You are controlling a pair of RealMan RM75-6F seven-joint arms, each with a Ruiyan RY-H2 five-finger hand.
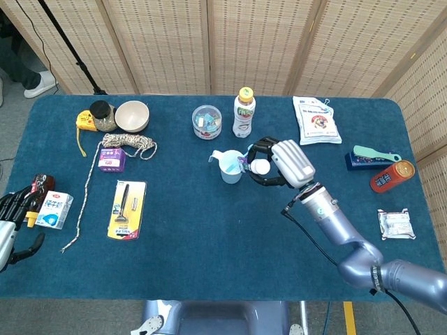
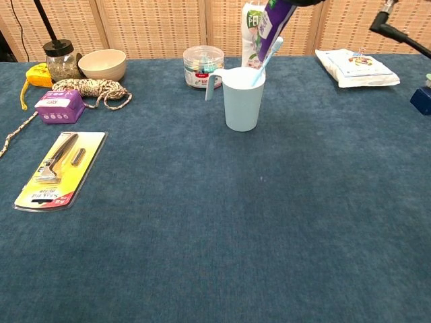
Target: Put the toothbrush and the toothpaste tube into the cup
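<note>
Head view: my right hand (image 1: 278, 164) grips the toothpaste tube (image 1: 255, 167), white cap facing up, fingers wrapped around it, just right of the cup (image 1: 230, 166). My left hand (image 1: 15, 209) rests far off, fingers loosely curled, holding nothing.

Chest view: the purple tube (image 2: 272, 28) hangs tilted, its flat end above the cup (image 2: 242, 97) rim, beside the toothbrush (image 2: 266, 59) standing inside.

The cup (image 1: 230, 168) stands near the middle of the desk (image 1: 209, 244), with the toothbrush (image 1: 243, 156) leaning in it. Just right of it, the right robot hand (image 1: 276, 166) holds the toothpaste tube (image 2: 272, 27) above the cup's right rim (tail end down). Behind the cup stand a bottle (image 1: 243, 113) and, left of that, a round tub (image 1: 207, 122). The left robot hand (image 1: 15, 209) lies at the near left edge, beside a small carton (image 1: 54, 209).
</note>
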